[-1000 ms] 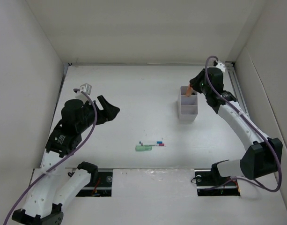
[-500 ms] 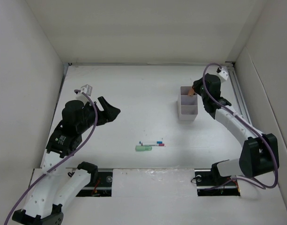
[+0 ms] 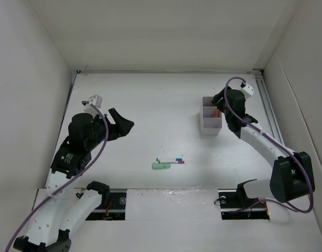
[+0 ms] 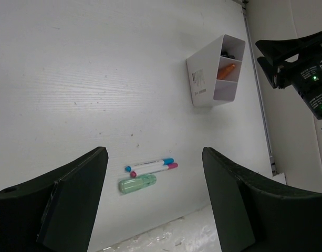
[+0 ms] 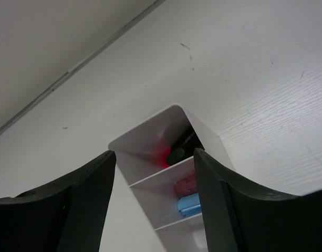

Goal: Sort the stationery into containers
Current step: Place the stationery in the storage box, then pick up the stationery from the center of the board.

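The white divided container (image 3: 210,125) stands at the right back of the table; it also shows in the left wrist view (image 4: 205,79) and the right wrist view (image 5: 145,147). An orange marker (image 4: 227,70) lies in its middle compartment, with a blue marker (image 5: 188,204) beside it and black markers (image 5: 183,148) in the far compartment. My right gripper (image 3: 219,102) is open and empty just above the container's far end (image 5: 154,155). A green stubby marker (image 3: 159,166), a blue-capped pen (image 3: 168,159) and a pink-capped pen (image 3: 175,162) lie together mid-table. My left gripper (image 3: 124,123) is open and empty, raised at the left (image 4: 153,152).
White walls enclose the table on the left, back and right. A metal rail (image 3: 266,100) runs along the right edge just behind the right arm (image 4: 302,68). The arm bases and mounting plates (image 3: 113,199) sit at the near edge.
The orange marker that my right gripper held above the container now lies inside it. The right gripper has opened and come down a little. The left arm has not moved.
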You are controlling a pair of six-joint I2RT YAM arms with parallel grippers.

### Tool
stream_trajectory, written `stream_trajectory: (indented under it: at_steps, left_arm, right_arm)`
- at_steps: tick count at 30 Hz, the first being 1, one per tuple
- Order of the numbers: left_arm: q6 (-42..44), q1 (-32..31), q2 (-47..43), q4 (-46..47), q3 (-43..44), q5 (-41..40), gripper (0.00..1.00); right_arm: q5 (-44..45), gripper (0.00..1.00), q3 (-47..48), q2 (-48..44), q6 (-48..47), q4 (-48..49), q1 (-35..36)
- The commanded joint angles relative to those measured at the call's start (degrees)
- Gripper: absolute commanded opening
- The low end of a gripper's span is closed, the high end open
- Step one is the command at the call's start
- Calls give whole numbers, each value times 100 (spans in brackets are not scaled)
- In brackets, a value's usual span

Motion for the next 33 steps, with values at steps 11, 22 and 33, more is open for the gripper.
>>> stream_trajectory:
  at_steps: [11, 22, 33]
  left_arm:
    - [142, 9, -246, 255, 417, -434, 70]
    - [204, 9, 106, 307, 997, -443, 70]
    - [151, 9, -61, -9, 1103, -496, 70]
  right_arm:
    - [-3079, 0, 777, -609, -1146, -2625, 1888]
    - [-3363, 49, 1146, 999, -1568, -3225, 4166]
    - [-2931, 65, 1472, 2072, -1920, -3664, 4465]
